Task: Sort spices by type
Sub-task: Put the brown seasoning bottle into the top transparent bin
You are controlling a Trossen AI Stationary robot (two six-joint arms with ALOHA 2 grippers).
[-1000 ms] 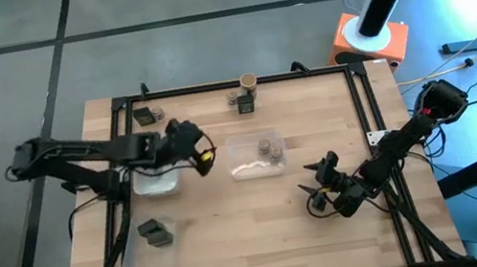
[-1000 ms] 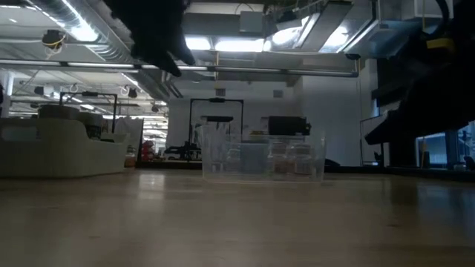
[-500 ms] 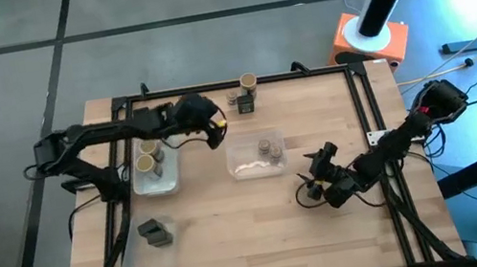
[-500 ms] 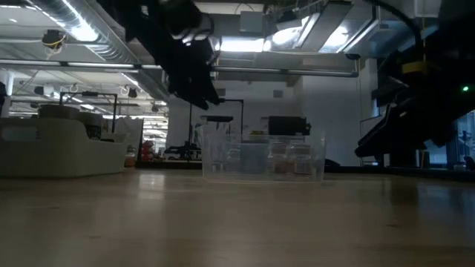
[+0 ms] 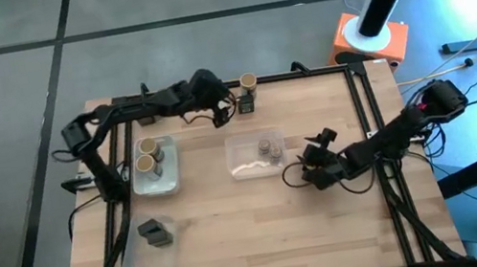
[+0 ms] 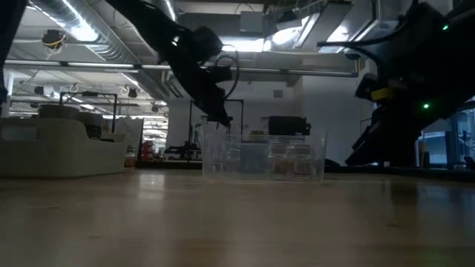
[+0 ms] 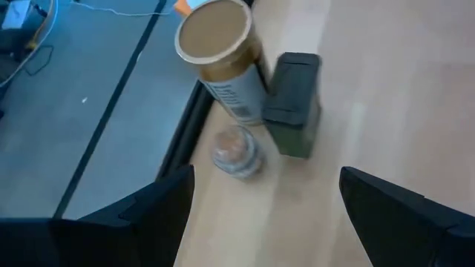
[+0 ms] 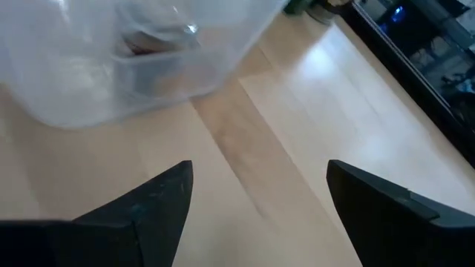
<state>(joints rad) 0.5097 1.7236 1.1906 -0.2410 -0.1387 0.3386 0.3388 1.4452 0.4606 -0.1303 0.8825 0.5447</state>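
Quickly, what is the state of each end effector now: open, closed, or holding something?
Left end effector: open, empty, near the tan-topped jar at the table's far edge.
Right end effector: open, empty, beside the middle clear tray.

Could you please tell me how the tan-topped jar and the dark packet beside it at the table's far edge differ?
The tan-topped jar is round and taller; the dark packet is boxy and shorter. The jar is gold with a printed label; the packet is dark with green sides. Both stand upright, side by side, ahead of the open left pincer.
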